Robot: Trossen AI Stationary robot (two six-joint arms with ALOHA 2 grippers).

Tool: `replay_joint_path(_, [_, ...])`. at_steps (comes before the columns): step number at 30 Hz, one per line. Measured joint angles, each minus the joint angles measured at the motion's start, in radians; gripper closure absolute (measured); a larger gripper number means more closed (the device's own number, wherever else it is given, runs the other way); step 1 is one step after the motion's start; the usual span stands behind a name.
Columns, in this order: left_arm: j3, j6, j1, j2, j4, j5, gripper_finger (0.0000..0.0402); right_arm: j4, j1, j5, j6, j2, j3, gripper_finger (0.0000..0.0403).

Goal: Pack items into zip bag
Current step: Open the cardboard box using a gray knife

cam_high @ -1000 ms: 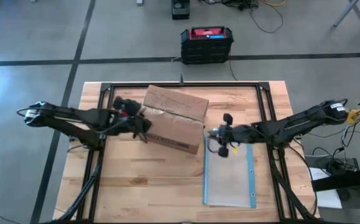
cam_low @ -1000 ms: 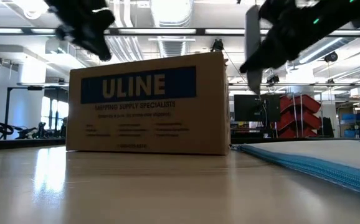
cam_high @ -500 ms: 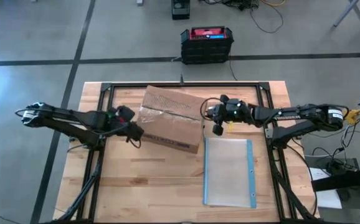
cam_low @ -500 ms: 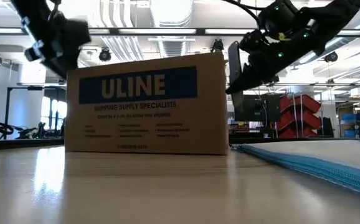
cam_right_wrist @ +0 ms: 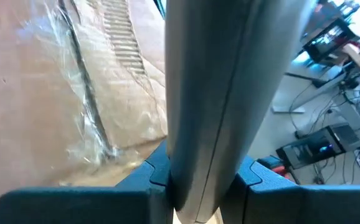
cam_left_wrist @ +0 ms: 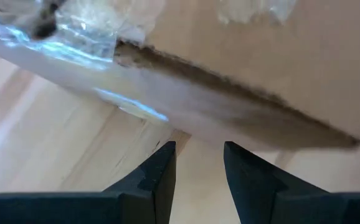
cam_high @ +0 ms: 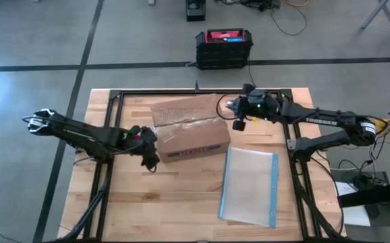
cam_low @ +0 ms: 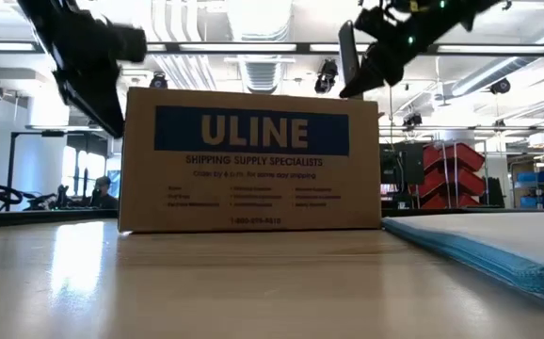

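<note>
The clear zip bag lies flat on the table's right half, its blue zip strip along its right edge. The brown ULINE box stands left of the bag, flap open. My right gripper hovers by the box's far right corner, shut on a long grey piece. My left gripper is open and slants down at the box's near left corner; bare table shows between its fingers. No loose items show on the table. My right gripper pinches the long grey piece near one end between its two fingers. The piece runs on beyond the fingertips and is lifted clear above the box's top. My left gripper stands close to the box's lower edge; I cannot tell whether it touches.
A black frame runs round the tabletop, its rails passing under both arms. A black crate sits on the floor beyond the far edge. Bare wood lies between the box and the near edge, left of the bag.
My right gripper has risen from over the bag's far end and gone toward the far edge, carrying the grey piece to the box's far right corner. My left gripper has sunk toward the near edge and tipped downward. The box has turned, its printed side now facing the near edge.
</note>
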Motion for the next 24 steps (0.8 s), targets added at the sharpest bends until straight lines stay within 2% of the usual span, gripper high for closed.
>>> replay_joint_path(2, [0.028,0.010,-0.007,-0.018,-0.052,-0.043,0.0283,-0.004,-0.001,-0.021,-0.001,0.006,0.030,0.0345])
replay_joint_path(4, [0.057,0.034,-0.013,-0.050,-0.084,-0.137,0.0283,0.039,-0.001,-0.116,-0.003,0.019,0.043,0.0345])
replay_joint_path(8, [0.065,0.111,-0.034,-0.117,-0.078,-0.492,0.0283,0.229,0.000,-0.366,0.007,0.088,0.046,0.0345])
replay_joint_path(10, [0.051,0.156,-0.038,-0.155,-0.060,-0.569,0.0283,0.360,0.001,-0.465,0.065,0.144,0.048,0.0345])
replay_joint_path(12, [0.021,0.211,-0.038,-0.187,-0.002,-0.555,0.0283,0.452,0.000,-0.556,0.112,0.202,0.057,0.0345])
replay_joint_path(14, [-0.022,0.277,-0.038,-0.222,0.081,-0.501,0.0283,0.529,0.003,-0.604,0.138,0.270,0.081,0.0345])
replay_joint_path(21, [-0.171,0.572,-0.026,-0.363,0.449,-0.268,0.0276,0.582,0.005,-0.655,0.158,0.513,0.276,0.0345])
replay_joint_path(24, [-0.197,0.650,0.006,-0.439,0.533,-0.174,0.0263,0.581,0.015,-0.703,0.178,0.604,0.369,0.0345])
